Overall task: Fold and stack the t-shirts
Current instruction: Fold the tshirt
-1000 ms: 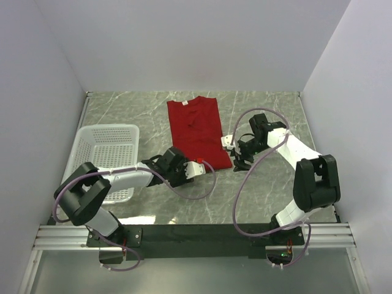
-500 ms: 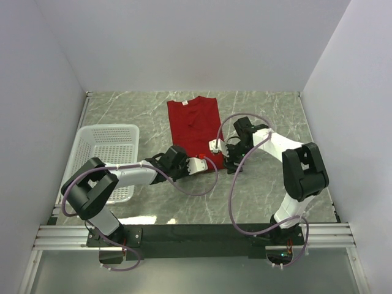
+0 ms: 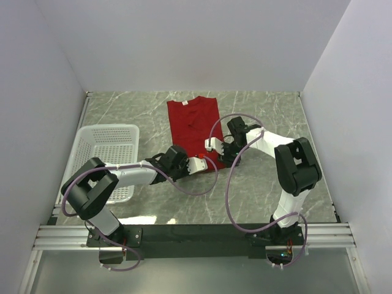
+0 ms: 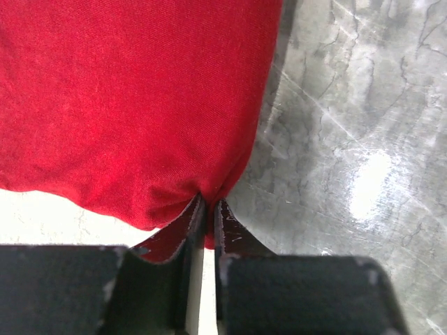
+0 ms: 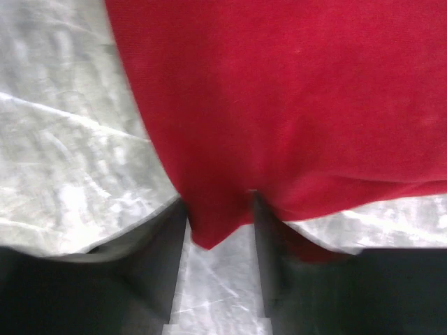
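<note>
Top external view: one deep-red t-shirt (image 3: 193,125) lies flat on the grey-veined marble-look table (image 3: 269,110), at upper centre of the frame. It forms a narrow upright rectangle, collar at the top edge with a small white neck tag (image 3: 185,103). The cloth is matte and soft, with faint creases near the collar. A white plastic mesh basket (image 3: 104,127), rectangular with rounded corners and open lattice walls, stands at left of frame, apart from the shirt.

Both arms, with white shells and black joints, meet at the lower edge of the shirt. The left gripper (image 3: 197,165) is at the lower hem, and the right gripper (image 3: 213,146) is at the lower right side edge.

Left wrist view: the left gripper (image 4: 207,206) has its black, scuffed fingers (image 4: 222,223) pressed almost together, pinching the rounded corner of the hem. The fine-woven cloth puckers into small folds at the tips, and glossy tabletop shows at right of frame.

Right wrist view: the right gripper (image 5: 218,202) has its dark fingers (image 5: 171,258) spread, straddling a pointed corner of red cloth that dips between them. The jaws are not closed on it. The picture is slightly blurred.
</note>
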Available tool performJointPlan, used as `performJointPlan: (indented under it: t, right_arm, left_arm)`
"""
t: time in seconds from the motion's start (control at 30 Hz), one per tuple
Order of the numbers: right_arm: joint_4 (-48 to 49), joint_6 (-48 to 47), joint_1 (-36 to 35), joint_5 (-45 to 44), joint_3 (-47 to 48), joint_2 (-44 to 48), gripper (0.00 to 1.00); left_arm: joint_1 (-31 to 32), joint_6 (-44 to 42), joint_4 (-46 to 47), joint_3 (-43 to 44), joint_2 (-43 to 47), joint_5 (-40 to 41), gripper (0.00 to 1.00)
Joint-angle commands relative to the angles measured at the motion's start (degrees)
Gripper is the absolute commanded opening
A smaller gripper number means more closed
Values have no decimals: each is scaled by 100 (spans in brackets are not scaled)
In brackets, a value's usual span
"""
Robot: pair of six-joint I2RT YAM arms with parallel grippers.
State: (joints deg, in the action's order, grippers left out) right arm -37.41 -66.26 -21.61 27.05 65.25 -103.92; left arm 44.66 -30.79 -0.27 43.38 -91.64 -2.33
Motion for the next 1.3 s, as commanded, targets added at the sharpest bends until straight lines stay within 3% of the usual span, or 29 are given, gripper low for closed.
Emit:
performJointPlan:
  t: [0.0, 0.07, 0.1, 0.13, 0.3, 0.43, 0.57, 0.7, 0.83, 1.0, 1.13, 1.27]
  right_arm:
    - [287, 271, -133, -463, 40, -76, 42]
    - [182, 324, -133, -464, 58, -76, 27]
    - [129, 333, -125, -446, 23, -58, 6]
    - [59, 316, -125, -420, -30, -32, 0]
    - [-503, 245, -28, 35, -233, 416, 0]
    - [-2056, -675, 227, 1062, -346, 898, 0]
    - [-2788, -1091, 253, 1548, -812, 1872, 0]
    - [-3246, -855, 245, 1769, -1154, 2700, 0]
    - [-3090, -240, 253, 1708, -1173, 3324, 0]
    - [-2597, 587, 420, 1558, -665, 3150, 0]
    - [-2657, 773, 692, 1567, 82, 2422, 0]
    - [-2719, 974, 956, 1637, 1310, 1183, 0]
  left_arm:
    - [-19, 117, -78, -13, 93, -206, 11]
    - [-10, 108, -122, -39, 137, -268, 7]
    - [-2, 99, -131, -57, 181, -286, 2]
    - [16, 82, -148, -83, 216, -294, 1]
    - [112, -6, -437, -207, 602, -540, 1]
    - [393, -86, -947, -198, 1181, -1127, 1]
    - [675, 54, -1606, 12, 1639, -1873, 1]
    - [1210, 397, -2283, 241, 2017, -2412, 1]
    - [1264, 644, -2434, 242, 2421, -2440, 1]
    - [835, 354, -2013, 478, 2397, -2008, 1]
    - [-245, 100, -1644, 891, 1704, -2272, 1]
    - [-783, 81, -1257, 1575, 904, -2360, 1]
